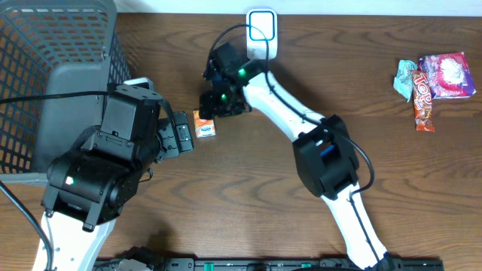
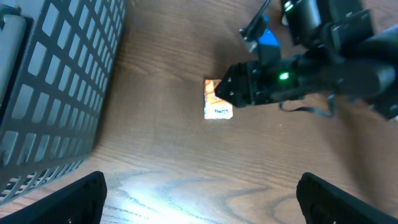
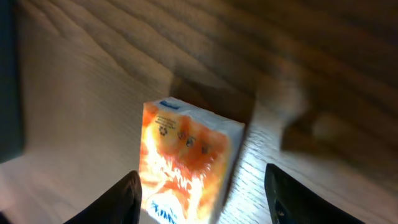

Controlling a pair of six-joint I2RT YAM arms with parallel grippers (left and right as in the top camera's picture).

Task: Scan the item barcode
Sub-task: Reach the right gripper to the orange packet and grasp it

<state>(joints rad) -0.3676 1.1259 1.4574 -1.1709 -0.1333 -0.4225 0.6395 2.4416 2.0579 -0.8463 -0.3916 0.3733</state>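
Right arm stretches across, the right pincer (image 3: 205, 199) open, fingers astride an orange packet (image 3: 186, 162). The left pincer (image 2: 202, 199) gapes wide, packet ahead; mesh basket (image 1: 113, 45) beside it, holding perhaps a grey slab (image 1: 71, 98).

The pack (image 1: 204, 125) is a small flat packet, orange with a pale swirled pattern and white edges. It has blue lettering at one short end and tiny printed symbols near the other. It lies flat on its broad face on the wooden table (image 1: 422, 196), its long axis running roughly 12 to 6 o'clock in the overhead view, just left of the table's middle. The scanner (image 1: 263, 22) is a white block with a blue-lit rounded outline, at the table's 12 o'clock edge. The pack lies at about 7 o'clock from it, apart.
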